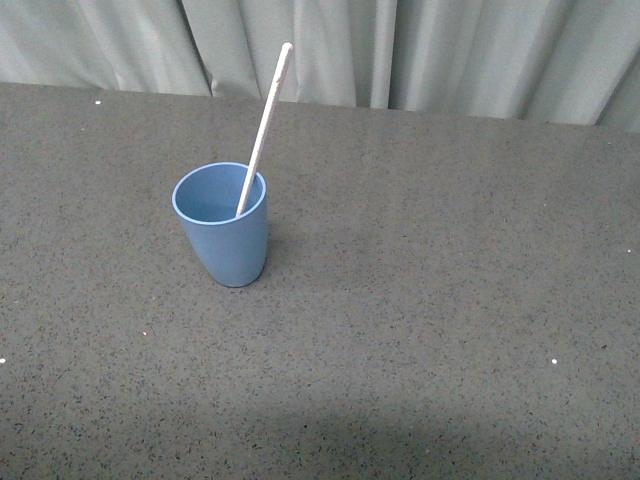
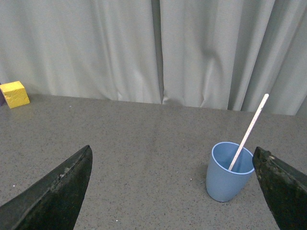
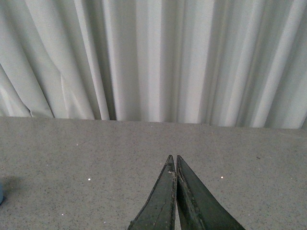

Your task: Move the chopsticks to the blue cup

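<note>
The blue cup (image 1: 222, 225) stands upright on the grey table, left of the middle in the front view. The off-white chopstick (image 1: 266, 125) stands inside it, leaning on the rim with its upper end tilted up and to the right. Neither arm shows in the front view. In the left wrist view the cup (image 2: 228, 172) and chopstick (image 2: 249, 132) sit just inside one finger; my left gripper (image 2: 172, 155) is open wide and empty, back from the cup. My right gripper (image 3: 173, 158) is shut and empty above bare table, with only a sliver of the cup (image 3: 1, 196) at the picture's edge.
A grey-white curtain (image 1: 400, 50) hangs along the table's far edge. A yellow block (image 2: 14, 94) sits near that edge, seen only in the left wrist view. The speckled grey table (image 1: 450, 300) spreads around the cup.
</note>
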Robot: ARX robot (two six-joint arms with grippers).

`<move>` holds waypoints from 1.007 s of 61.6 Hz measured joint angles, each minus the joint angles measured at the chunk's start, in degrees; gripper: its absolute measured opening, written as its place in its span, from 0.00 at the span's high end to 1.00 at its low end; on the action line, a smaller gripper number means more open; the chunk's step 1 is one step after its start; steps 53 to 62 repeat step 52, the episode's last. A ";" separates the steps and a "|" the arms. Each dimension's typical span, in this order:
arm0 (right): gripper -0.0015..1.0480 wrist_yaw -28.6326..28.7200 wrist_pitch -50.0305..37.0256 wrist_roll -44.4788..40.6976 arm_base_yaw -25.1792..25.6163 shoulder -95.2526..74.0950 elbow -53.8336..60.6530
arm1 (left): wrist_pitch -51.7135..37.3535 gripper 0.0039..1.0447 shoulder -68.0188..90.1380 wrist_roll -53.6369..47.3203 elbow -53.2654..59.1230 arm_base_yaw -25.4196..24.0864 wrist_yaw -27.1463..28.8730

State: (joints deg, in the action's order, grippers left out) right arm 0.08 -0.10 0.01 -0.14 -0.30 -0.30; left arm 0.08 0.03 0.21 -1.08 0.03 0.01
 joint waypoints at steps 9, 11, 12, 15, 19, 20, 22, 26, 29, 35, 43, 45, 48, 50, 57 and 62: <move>0.79 0.00 0.00 -0.04 0.00 0.04 0.00 | 0.00 0.06 0.00 0.00 0.00 0.00 0.00; 0.72 0.00 0.00 -0.04 0.00 0.04 0.00 | 0.00 0.06 0.00 0.00 0.00 0.00 0.00; 0.69 0.00 0.00 -0.04 0.00 0.04 0.00 | 0.00 0.06 0.00 0.00 0.00 0.00 0.00; 0.58 0.00 0.00 -0.04 0.00 0.04 0.00 | 0.00 0.06 0.00 0.00 0.00 0.00 0.00; 0.41 0.00 0.00 -0.04 0.00 0.04 0.00 | 0.00 0.06 0.00 0.00 0.00 0.00 0.00; 0.36 0.00 0.00 -0.04 0.00 0.04 0.00 | 0.00 0.06 0.00 0.00 0.00 0.00 0.00; 0.31 0.00 0.00 -0.04 0.00 0.04 0.00 | 0.00 0.06 0.00 0.00 0.00 0.00 0.00; 0.16 0.00 0.00 -0.04 0.00 0.04 0.00 | 0.00 0.06 0.00 0.00 0.00 0.00 0.00; 0.09 0.00 0.00 -0.04 0.00 0.04 0.00 | 0.00 0.06 0.00 0.00 0.00 0.00 0.00; 0.10 0.00 0.00 -0.02 0.00 0.04 0.00 | 0.00 0.06 0.00 0.00 0.00 0.00 0.00; 0.09 0.00 0.00 0.00 0.00 0.04 0.00 | 0.00 0.06 0.00 0.00 0.00 0.00 0.00; 0.09 0.00 0.00 -0.02 0.00 0.04 0.00 | 0.00 0.06 0.00 0.00 0.00 0.00 0.00; 0.09 0.00 0.00 0.00 0.00 0.04 0.00 | 0.00 0.06 0.00 0.00 0.00 0.00 0.00; 0.09 0.00 0.00 0.00 0.00 0.04 0.00 | 0.00 0.06 0.00 0.00 0.00 0.00 0.00; 0.09 0.00 0.00 0.00 0.00 0.04 0.00 | 0.00 0.06 0.00 0.00 0.00 0.00 0.00; 0.09 0.00 0.00 0.00 0.00 0.04 0.00 | 0.00 0.06 0.00 0.00 0.00 0.00 0.00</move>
